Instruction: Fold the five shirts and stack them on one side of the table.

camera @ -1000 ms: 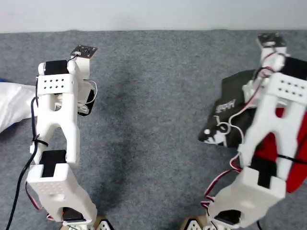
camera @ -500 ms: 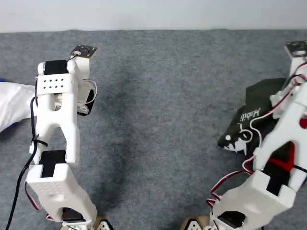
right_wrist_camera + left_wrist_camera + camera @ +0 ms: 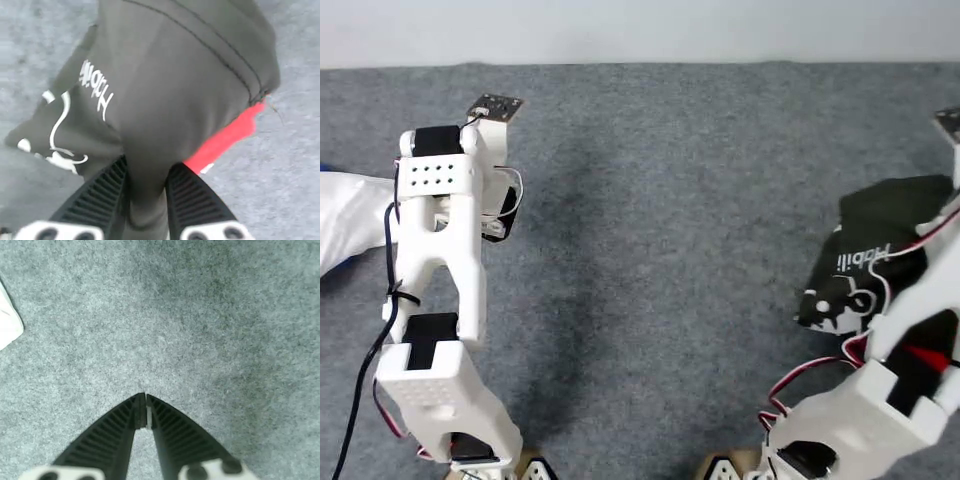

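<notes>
Black shirt (image 3: 165,75) hangs bunched at the counter's (image 3: 660,200) right edge, pinched in your right tool (image 3: 147,167), with a red shirt (image 3: 225,142) showing beneath it. Left tool (image 3: 145,397) is closed on nothing above bare counter, near the white shirt (image 3: 345,225). Likely step: stacking. Next, lower it square onto the red, then let go; mind the fold slumping.

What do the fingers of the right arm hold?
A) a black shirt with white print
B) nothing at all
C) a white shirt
A: in the right wrist view the fingers are closed on a fold of the black shirt, whose white print shows beside them.
</notes>
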Controlling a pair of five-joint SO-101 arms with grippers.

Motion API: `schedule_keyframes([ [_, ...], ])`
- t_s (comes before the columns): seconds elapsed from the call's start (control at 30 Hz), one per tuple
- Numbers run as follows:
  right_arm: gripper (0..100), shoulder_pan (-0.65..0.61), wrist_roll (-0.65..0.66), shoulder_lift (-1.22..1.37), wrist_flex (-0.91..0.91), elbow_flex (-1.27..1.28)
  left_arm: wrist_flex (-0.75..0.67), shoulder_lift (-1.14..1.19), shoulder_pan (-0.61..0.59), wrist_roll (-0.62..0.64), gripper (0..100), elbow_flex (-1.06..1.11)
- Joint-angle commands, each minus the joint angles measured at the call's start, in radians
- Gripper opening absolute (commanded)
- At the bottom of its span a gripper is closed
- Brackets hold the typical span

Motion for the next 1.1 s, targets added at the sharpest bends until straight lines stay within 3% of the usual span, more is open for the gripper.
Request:
schedule_keyframes([
  [0.0,0.9,0.045,0.052,-0.01,-0.077,-0.008,0.026,-0.052,0.002,-0.006,1,-0.004],
  [0.23,2.4,0.122,0.104,0.189,-0.236,-0.014,0.026,-0.052,0.002,-0.005,1,-0.004],
  [0.37,17.5,0.154,0.086,0.223,-0.226,-0.015,0.026,-0.052,0.002,-0.005,1,-0.004],
  [0.53,28.9,0.143,-0.075,0.139,-0.107,-0.126,0.028,-0.052,0.002,-0.005,1,-0.004],
  [0.7,21.4,0.056,-0.081,0.047,0.097,-0.201,0.028,-0.052,0.002,-0.005,1,-0.004],
  [0.83,0.8,0.036,-0.077,-0.015,0.093,-0.097,0.028,-0.055,0.002,-0.005,1,-0.004],
  [1.07,1.0,-0.015,-0.081,-0.067,0.091,0.287,0.028,-0.052,0.002,-0.005,1,-0.004],
])
